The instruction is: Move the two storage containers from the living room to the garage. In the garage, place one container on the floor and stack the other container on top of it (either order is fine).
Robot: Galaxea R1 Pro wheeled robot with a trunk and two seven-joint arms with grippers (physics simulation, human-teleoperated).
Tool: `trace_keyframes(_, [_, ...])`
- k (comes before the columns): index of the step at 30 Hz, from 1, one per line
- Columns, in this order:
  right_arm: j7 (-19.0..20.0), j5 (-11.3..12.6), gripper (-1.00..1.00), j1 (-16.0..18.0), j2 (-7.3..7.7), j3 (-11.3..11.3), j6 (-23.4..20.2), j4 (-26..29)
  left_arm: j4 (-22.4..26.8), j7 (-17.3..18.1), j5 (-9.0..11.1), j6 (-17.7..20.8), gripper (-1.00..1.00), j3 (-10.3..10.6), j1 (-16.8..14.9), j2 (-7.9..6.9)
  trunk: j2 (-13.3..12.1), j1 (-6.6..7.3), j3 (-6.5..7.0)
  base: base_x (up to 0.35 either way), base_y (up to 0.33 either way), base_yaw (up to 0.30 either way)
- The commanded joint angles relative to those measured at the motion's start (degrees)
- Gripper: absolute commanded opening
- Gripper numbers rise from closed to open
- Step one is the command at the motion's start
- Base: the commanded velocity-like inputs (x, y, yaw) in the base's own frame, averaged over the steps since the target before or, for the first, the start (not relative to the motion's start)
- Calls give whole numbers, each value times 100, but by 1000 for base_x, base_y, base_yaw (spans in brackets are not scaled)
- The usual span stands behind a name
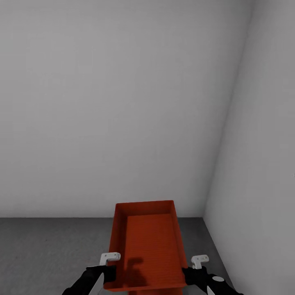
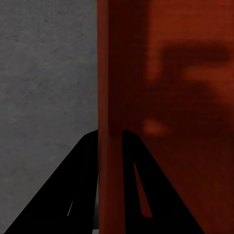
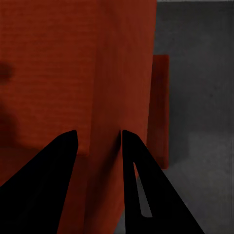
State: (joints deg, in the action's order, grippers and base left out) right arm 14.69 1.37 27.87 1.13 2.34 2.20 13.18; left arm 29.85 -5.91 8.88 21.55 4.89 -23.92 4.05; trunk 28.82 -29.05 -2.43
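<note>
1. Head view, nearest the camera: I see my two black arms entering from the bottom edge, the left gripper [image 1: 107,268] on one long side of a red-orange storage container [image 1: 149,241] and the right gripper [image 1: 196,268] on the other.
2. Each gripper has a white bracket at its tip, level with the container's top rim.
3. I am holding the container between both arms, its open top facing up, its ribbed bottom visible inside, with a dark shadow of my rig on the near part of that bottom.
4. Left wrist view: the two black fingers [image 2: 141,190] sit either side of the container's thin left wall [image 2: 109,146], one inside and one outside, pinched onto it.
5. Right wrist view: the black fingers [image 3: 141,185] are both on the inner side of the container's right wall [image 3: 105,161], not clamped on it.
6. In that right wrist view, a second red-orange container [image 3: 160,112] shows below and beyond the held one, resting on the floor [image 3: 200,97].
7. Beyond the held container, the dark grey speckled floor [image 1: 49,241] runs to the walls.
8. Farthest away, a plain white-grey wall [image 1: 114,102] meets a side wall [image 1: 262,143] in a corner to my right.
</note>
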Motion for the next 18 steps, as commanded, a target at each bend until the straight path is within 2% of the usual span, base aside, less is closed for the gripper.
trace_keyframes(1, [125,21,-100,-4,-131,240,27,-17,56,-202,-141,-389,-100,-41,-8,-1,12,-3,-13,0,-175,0])
trace_keyframes(7, [125,21,-100,-1,-131,240,26,-17,56,-203,-141,-388,-100,-41,-8,0,12,-3,-13,9,-223,0])
trace_keyframes(15, [130,21,-100,-1,-131,241,26,-17,56,-201,-141,-388,-100,-41,-8,0,12,-3,-13,11,-31,0])
trace_keyframes(18, [130,21,-100,-1,-131,240,26,-17,56,-202,-141,-388,-100,-41,-8,-5,12,-3,-13,207,-2,0])
